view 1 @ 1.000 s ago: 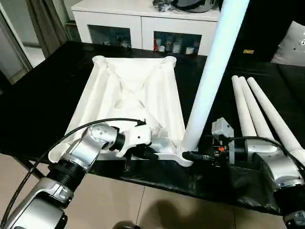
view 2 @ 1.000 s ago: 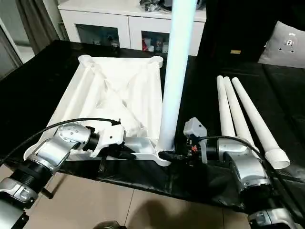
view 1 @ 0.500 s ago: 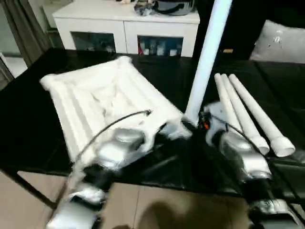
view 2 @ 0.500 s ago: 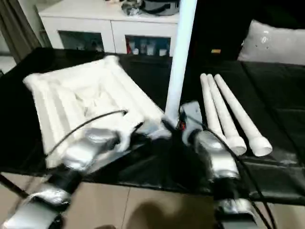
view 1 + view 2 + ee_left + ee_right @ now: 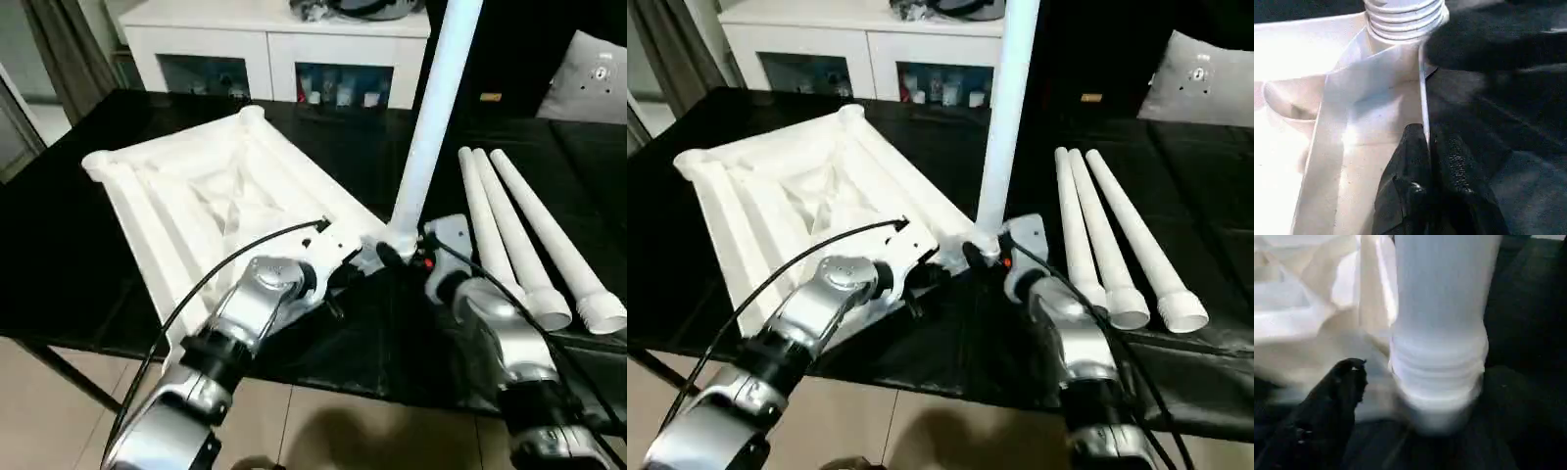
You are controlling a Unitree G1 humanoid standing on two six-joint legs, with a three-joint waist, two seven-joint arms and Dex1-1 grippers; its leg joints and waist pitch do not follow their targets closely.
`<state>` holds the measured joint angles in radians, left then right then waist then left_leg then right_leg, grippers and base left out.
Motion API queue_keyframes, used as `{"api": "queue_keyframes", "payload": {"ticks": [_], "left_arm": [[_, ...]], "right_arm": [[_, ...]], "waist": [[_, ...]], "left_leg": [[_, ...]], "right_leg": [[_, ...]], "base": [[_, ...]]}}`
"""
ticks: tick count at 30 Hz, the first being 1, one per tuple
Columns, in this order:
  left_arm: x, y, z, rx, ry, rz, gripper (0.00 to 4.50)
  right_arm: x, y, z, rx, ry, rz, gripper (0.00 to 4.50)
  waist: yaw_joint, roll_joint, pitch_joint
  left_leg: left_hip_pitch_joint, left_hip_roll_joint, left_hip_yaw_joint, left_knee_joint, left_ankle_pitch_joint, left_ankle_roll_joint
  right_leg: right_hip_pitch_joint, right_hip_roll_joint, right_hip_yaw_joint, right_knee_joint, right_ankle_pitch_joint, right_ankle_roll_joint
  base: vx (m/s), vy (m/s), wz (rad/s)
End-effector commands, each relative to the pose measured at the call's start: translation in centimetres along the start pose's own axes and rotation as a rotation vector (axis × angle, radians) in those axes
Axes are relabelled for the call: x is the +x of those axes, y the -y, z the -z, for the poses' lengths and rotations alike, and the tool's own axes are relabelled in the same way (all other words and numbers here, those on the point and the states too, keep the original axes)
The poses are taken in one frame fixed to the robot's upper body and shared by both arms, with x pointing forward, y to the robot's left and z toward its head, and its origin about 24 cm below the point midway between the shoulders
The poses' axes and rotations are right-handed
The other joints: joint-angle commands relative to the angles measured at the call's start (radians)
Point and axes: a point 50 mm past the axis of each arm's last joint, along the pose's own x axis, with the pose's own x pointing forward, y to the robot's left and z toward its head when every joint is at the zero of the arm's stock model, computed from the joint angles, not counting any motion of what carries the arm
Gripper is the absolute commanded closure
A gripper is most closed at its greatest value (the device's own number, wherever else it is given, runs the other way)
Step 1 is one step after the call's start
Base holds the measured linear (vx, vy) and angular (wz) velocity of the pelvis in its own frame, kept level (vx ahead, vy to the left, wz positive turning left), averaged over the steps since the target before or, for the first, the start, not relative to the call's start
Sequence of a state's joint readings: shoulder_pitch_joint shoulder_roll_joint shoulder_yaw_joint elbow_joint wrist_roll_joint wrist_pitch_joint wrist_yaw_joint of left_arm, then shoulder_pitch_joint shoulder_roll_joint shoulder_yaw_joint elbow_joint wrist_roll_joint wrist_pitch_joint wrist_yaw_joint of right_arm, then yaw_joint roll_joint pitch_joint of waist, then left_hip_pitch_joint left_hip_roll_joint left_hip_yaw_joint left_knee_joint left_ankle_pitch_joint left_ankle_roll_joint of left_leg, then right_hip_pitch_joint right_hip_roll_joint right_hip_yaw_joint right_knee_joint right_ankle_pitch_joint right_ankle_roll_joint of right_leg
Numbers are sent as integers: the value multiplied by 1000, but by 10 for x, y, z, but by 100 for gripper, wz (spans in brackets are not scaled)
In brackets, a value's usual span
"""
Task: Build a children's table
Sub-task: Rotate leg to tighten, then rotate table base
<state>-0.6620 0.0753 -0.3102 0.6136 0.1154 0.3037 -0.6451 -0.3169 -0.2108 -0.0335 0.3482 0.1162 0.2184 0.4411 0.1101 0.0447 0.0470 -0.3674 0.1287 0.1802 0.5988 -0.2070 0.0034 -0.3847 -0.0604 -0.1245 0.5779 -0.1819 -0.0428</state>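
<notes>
Left wrist view: the left gripper (image 5: 1429, 147) has its two black fingers pinched together on the thin side wall of the white table top (image 5: 1371, 98), holding it firm. Just beyond the fingertips along that wall is the corner socket, where the ribbed base of an upright leg (image 5: 1403, 19) stands.

Right wrist view: one black finger (image 5: 1339, 387) of the right gripper (image 5: 387, 257) sits just beside the ribbed base of that leg (image 5: 1440, 347), apart from it; this gripper is open, but how far and whether it is moving cannot be told.

From the head cameras, the table top (image 5: 216, 196) lies upside down and skewed on the black work table (image 5: 78, 274), its near corner between the two grippers. The pinch likely steadies the top while the leg (image 5: 431, 108) is seated. Three spare legs (image 5: 529, 245) lie side by side near the right arm. A white cabinet (image 5: 284, 49) stands behind.
</notes>
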Motion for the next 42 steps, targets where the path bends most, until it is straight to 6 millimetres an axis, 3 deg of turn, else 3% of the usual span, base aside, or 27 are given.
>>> {"api": "queue_keyframes", "payload": {"ticks": [1, 2, 5, 7, 12, 15, 16, 19, 22, 23, 25, 28, 30, 34, 38, 42], "left_arm": [[-6, -16, -10, 34, 61, -85, 450], [-6, -18, -12, 12, 85, -74, 407], [-8, -20, -14, 15, 111, -72, 397], [-12, -23, -18, 43, 144, -93, 365], [-32, -26, -24, 7, 215, -81, 355], [-42, -29, -21, 10, 205, -100, 355], [-51, -35, -17, -10, 190, -146, 355], [-74, -49, -8, -25, 141, -245, 383], [-109, -73, 7, -30, 38, -416, 390], [-109, -73, 7, -30, 38, -416, 397], [-145, -93, 25, 7, -110, -577, 427], [-168, -103, 36, 38, -225, -664, 442], [-177, -105, 43, 30, -276, -684, 442], [-189, -100, 57, 14, -389, -669, 442], [-184, -85, 67, -27, -456, -547, 442], [-182, -73, 72, -25, -504, -446, 442]], "right_arm": [[-5, 5, -11, -3, 55, 11, 8], [-10, 6, -14, -2, 79, 2, 0], [-15, 4, -17, -11, 98, -28, 0], [-18, 3, -20, -41, 101, -49, 0], [-26, -8, -11, -65, -17, -201, 0], [-28, -12, -8, -80, -37, -240, 0], [-28, -15, -7, -81, -48, -250, 0], [-25, -20, -7, -83, -55, -274, 0], [-21, -27, -6, -82, -72, -297, 0], [-21, -27, -6, -82, -72, -297, 0], [-15, -34, -2, -85, -93, -313, 0], [-8, -38, -1, -88, -106, -316, 0], [-4, -40, 0, -81, -117, -312, 0], [7, -43, 1, -94, -149, -294, 0], [17, -44, 3, -97, -183, -290, 0], [24, -48, 3, -104, -186, -306, 0]], "waist": [[0, -21, -59], [-3, -25, -59], [-6, -20, -62], [-5, -21, -63], [2, -23, -65], [3, -20, -61], [4, -13, -59], [3, -11, -56], [0, -7, -55], [-2, -7, -55], [-4, -6, -56], [-9, -1, -55], [-4, 1, -58], [3, 3, -57], [3, 6, -54], [0, 5, -55]], "left_leg": [[10, 120, -55, -74, -142, 85], [7, 118, -55, -74, -135, 86], [5, 117, -53, -68, -113, 95], [2, 121, -55, -68, -93, 105], [4, 125, -53, -65, -72, 122], [5, 124, -51, -65, -89, 117], [5, 123, -53, -67, -102, 106], [9, 125, -56, -72, -138, 80], [9, 126, -60, -75, -147, 66], [10, 123, -58, -74, -150, 62], [9, 121, -60, -75, -146, 57], [14, 121, -60, -75, -149, 48], [21, 126, -59, -74, -146, 37], [19, 127, -60, -78, -161, 15], [19, 125, -60, -80, -192, -6], [19, 124, -60, -79, -187, -4]], "right_leg": [[52, -137, 82, -81, -275, -104], [56, -139, 81, -80, -275, -103], [54, -142, 83, -78, -244, -117], [56, -140, 82, -69, -195, -135], [57, -143, 83, -57, -136, -170], [52, -140, 83, -62, -177, -163], [52, -138, 82, -66, -213, -155], [48, -136, 82, -74, -260, -139], [47, -132, 83, -68, -240, -143], [47, -133, 84, -68, -240, -144], [47, -130, 84, -64, -232, -142], [42, -129, 85, -64, -227, -145], [39, -131, 87, -60, -204, -154], [38, -134, 90, -53, -169, -173], [40, -137, 93, -58, -209, -173], [42, -138, 93, -57, -200, -174]], "base": [[0, 0, 0], [0, 0, 0], [0, 0, 0], [0, 0, 0], [0, 0, 0], [0, 0, 0], [0, 0, 0], [0, 0, 0], [0, 0, 0], [0, 0, 0], [0, 0, 0], [0, 0, 0], [0, 0, 0], [0, 0, 0], [0, 0, 0], [0, 0, 0]]}}
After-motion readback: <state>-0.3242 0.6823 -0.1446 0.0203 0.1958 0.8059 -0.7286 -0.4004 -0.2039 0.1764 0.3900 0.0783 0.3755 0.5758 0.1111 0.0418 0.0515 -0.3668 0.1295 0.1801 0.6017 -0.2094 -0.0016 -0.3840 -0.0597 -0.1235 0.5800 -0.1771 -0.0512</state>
